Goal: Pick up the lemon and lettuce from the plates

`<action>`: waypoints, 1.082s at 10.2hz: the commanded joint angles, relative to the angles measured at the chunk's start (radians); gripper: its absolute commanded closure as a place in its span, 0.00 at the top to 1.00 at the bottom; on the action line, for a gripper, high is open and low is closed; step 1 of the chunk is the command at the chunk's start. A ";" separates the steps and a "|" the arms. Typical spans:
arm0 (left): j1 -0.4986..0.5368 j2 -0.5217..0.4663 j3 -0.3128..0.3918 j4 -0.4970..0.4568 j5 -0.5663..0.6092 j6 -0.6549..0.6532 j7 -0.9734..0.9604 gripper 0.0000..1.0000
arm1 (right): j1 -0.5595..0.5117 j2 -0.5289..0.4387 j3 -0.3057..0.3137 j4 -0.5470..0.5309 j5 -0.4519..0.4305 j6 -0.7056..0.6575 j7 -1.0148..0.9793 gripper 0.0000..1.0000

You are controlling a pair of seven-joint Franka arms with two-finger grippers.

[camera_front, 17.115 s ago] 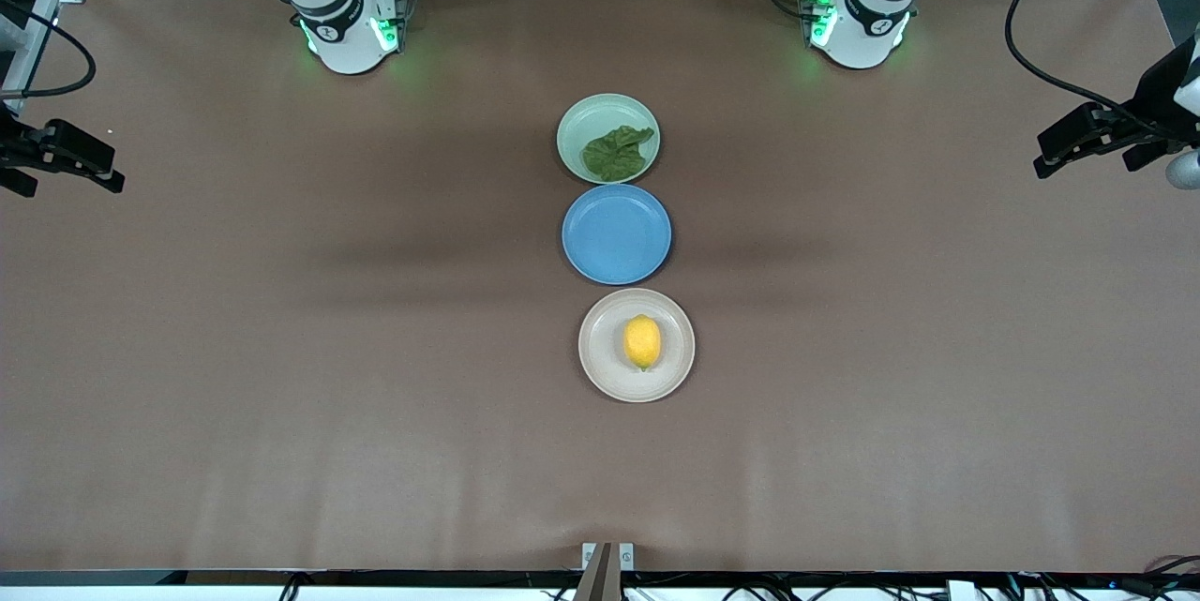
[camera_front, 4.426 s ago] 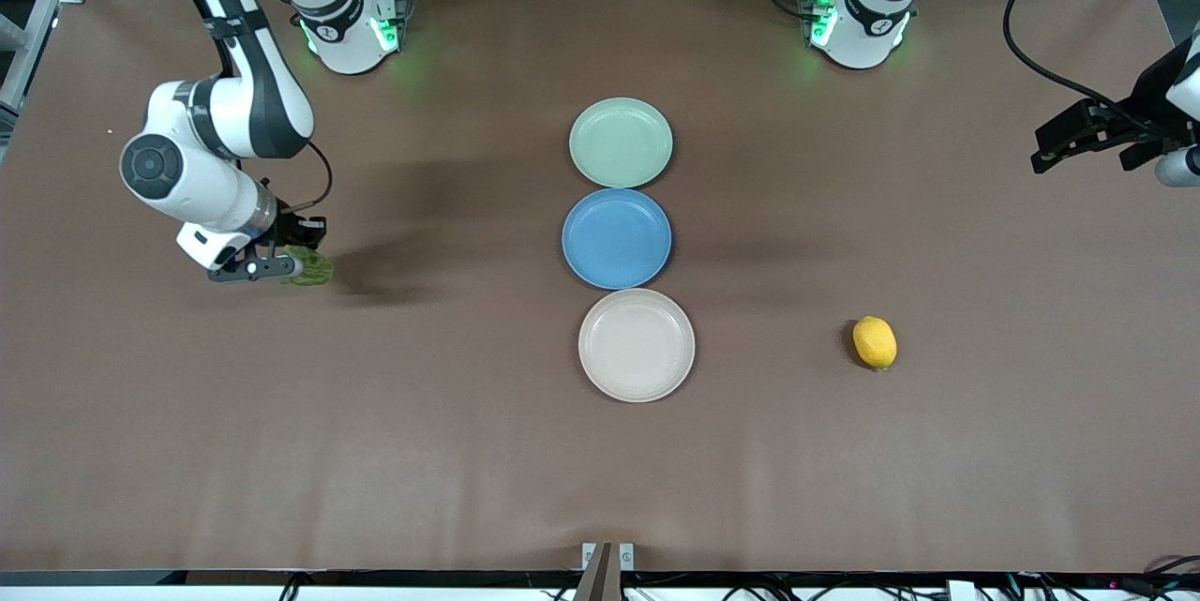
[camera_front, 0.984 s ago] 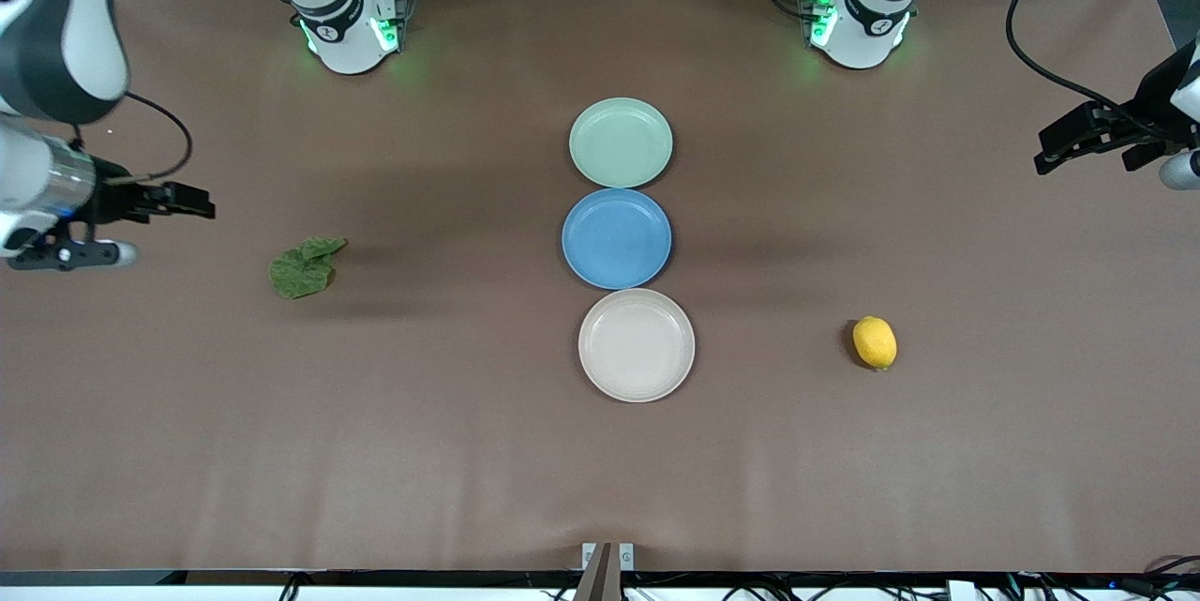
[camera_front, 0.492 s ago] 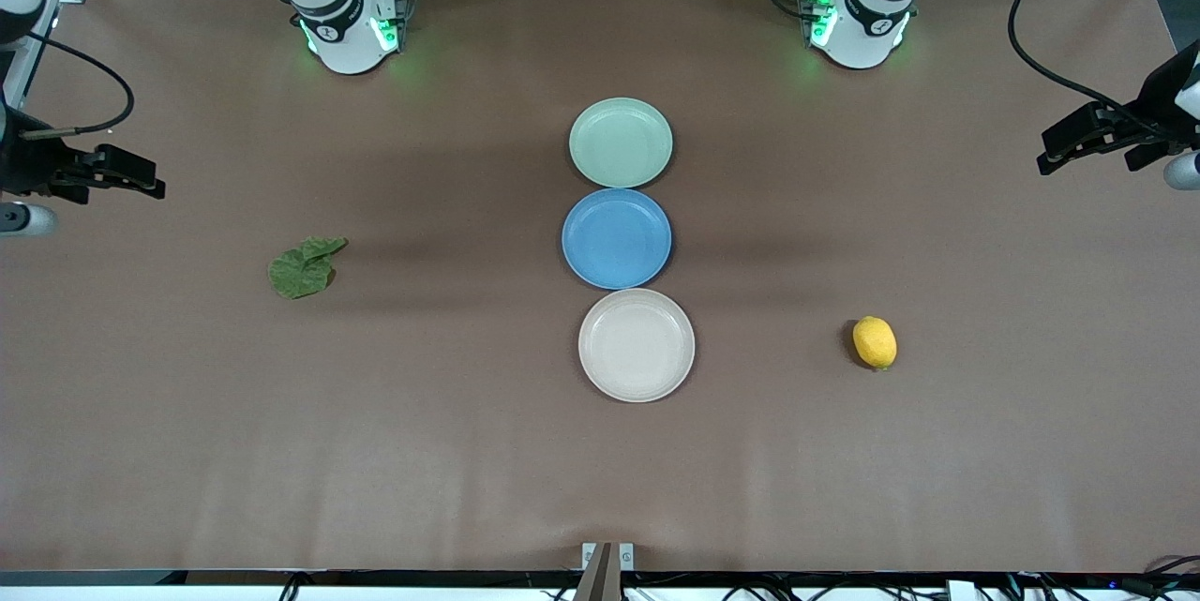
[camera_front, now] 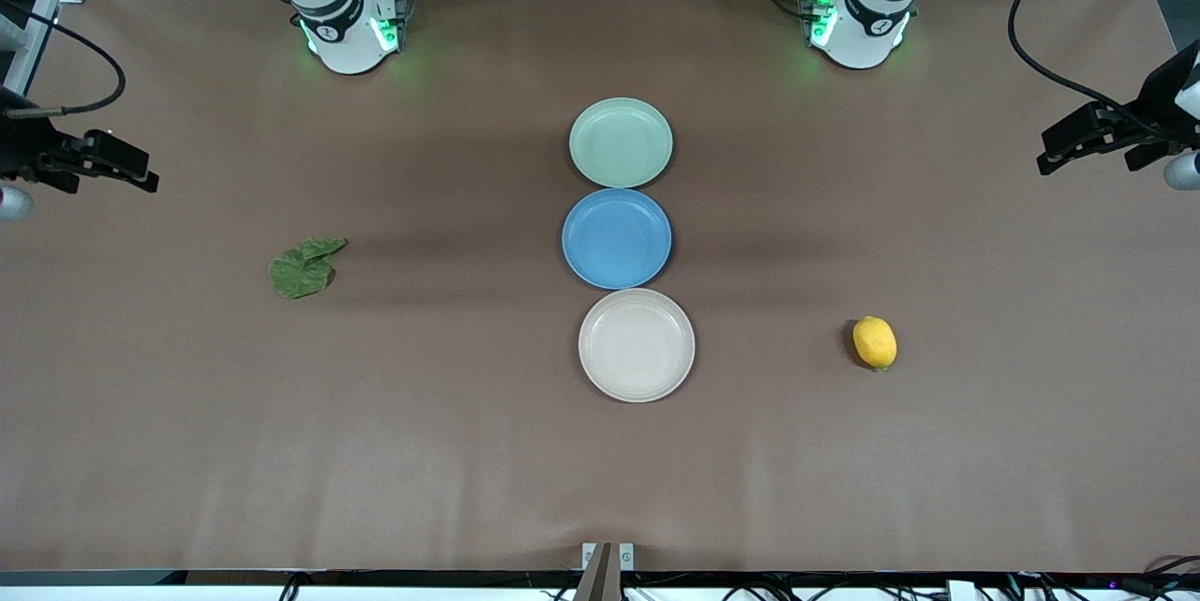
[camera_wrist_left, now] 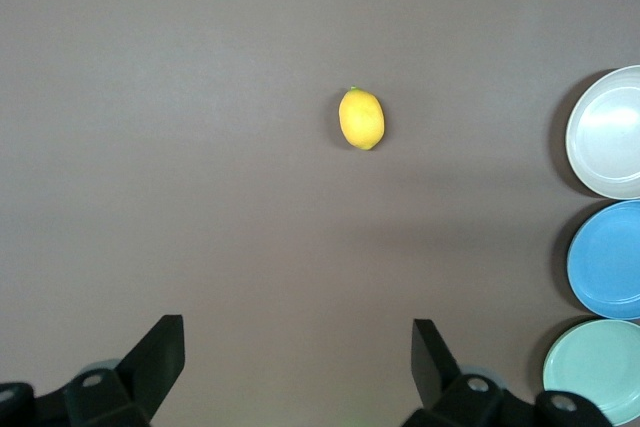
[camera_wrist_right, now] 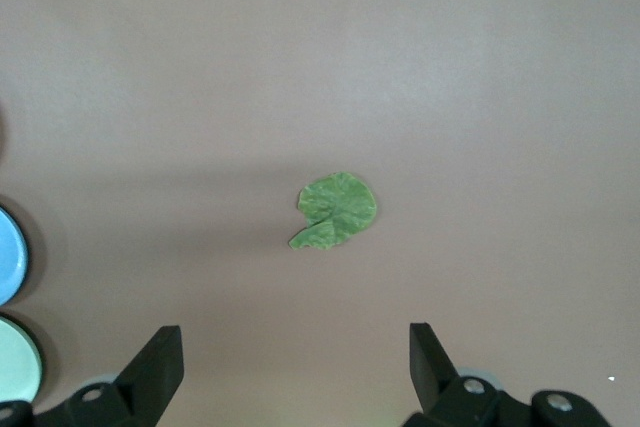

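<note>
Counter [camera_front: 469, 451] carries three plates, mint [camera_front: 621, 142], blue [camera_front: 617, 237], cream [camera_front: 637, 345], all now bare. Right gripper [camera_front: 103, 160] has pulled back to its counter end, left gripper [camera_front: 1092, 137] waits at its own, both with fingers apart and empty. Lettuce [camera_front: 302, 268] lies toward the right arm's end, lemon [camera_front: 874, 342] toward the left arm's: task looks done.

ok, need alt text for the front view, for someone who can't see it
Three bare plates line the table's middle; the lettuce lies on the table toward the right arm's end, the lemon toward the left arm's. Both end effectors, left and right, hang open over the table's ends.
</note>
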 commanded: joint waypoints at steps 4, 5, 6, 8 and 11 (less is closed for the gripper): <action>0.009 -0.020 -0.004 -0.009 -0.003 0.004 0.010 1.00 | -0.161 -0.086 0.212 -0.028 -0.049 -0.001 0.112 1.00; 0.009 -0.020 -0.004 -0.009 -0.003 0.004 0.010 1.00 | -0.184 -0.093 0.214 -0.024 -0.049 -0.002 0.110 1.00; 0.011 -0.021 -0.004 -0.009 -0.003 0.004 0.013 1.00 | -0.189 -0.098 0.214 -0.021 -0.051 -0.005 0.110 1.00; 0.012 -0.023 -0.006 -0.012 0.000 0.003 0.019 1.00 | -0.203 -0.106 0.212 -0.016 -0.052 -0.013 0.100 1.00; 0.012 -0.026 -0.009 -0.010 0.000 -0.003 0.019 1.00 | -0.217 -0.106 0.230 -0.004 -0.090 -0.015 0.101 1.00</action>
